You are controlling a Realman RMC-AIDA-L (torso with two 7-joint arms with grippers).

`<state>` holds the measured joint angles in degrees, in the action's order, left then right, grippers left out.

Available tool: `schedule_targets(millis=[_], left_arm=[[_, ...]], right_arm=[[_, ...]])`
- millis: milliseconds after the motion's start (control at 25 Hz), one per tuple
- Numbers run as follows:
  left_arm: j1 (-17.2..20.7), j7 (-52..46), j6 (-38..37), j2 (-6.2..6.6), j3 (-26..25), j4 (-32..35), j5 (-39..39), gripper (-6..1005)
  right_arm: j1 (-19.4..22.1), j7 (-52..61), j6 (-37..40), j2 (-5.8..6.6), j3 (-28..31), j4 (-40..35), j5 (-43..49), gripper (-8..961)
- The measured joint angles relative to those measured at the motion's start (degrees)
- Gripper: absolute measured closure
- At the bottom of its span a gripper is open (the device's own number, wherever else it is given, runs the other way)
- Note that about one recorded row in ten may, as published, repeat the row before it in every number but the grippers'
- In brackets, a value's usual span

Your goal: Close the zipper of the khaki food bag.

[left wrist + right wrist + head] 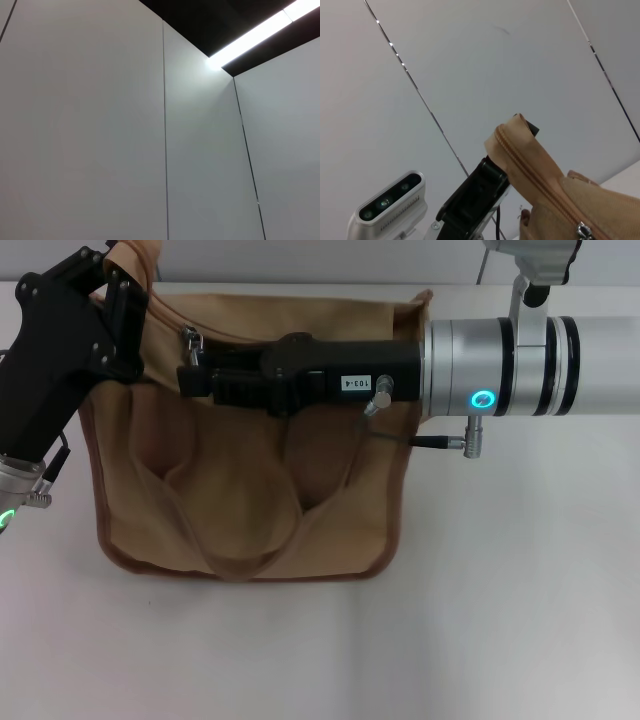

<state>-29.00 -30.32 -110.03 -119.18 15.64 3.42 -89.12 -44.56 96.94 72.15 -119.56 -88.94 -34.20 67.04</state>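
The khaki food bag (250, 510) lies on the white table, its handles (235, 562) draped over the front. My left gripper (125, 285) is at the bag's far left top corner, shut on the fabric end. In the right wrist view that lifted end (512, 142) shows with the tan zipper (540, 177) running down it. My right gripper (192, 375) reaches across the bag's top from the right. Its fingers are still half open at the silver pull tab (191, 340), which also shows in the right wrist view (584, 231). The left wrist view shows only walls and a ceiling light.
The bag rests on a white table (500, 620). The right arm's silver forearm (530, 355) spans the upper right. In the right wrist view the left wrist camera (390, 200) shows beside the left arm's black body (475, 205).
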Motion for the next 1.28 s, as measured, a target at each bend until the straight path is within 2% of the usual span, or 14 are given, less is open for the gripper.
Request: schedule_targets(millis=[280, 520, 920, 1280], left_arm=[[-0.1, 0.0, 0.0, 0.0, 0.08, -0.22, 0.0, 951], [0.01, 0.0, 0.0, 0.0, 0.09, -0.32, 0.0, 950], [0.41, 0.0, -0.01, -0.01, 0.02, -0.35, 0.09, 950], [1.56, 0.0, 0.24, 0.05, -0.86, -0.11, 0.56, 949]], right_arm=[[0.1, -0.1, -0.05, 0.03, 0.38, 0.1, -0.06, 808], [0.09, -0.11, -0.96, 0.01, 0.37, 0.1, -0.07, 950], [1.23, -0.1, -0.05, 0.01, 0.56, -0.17, -0.07, 951], [3.01, 1.1, 5.19, 0.94, 5.03, -0.2, 1.55, 951]])
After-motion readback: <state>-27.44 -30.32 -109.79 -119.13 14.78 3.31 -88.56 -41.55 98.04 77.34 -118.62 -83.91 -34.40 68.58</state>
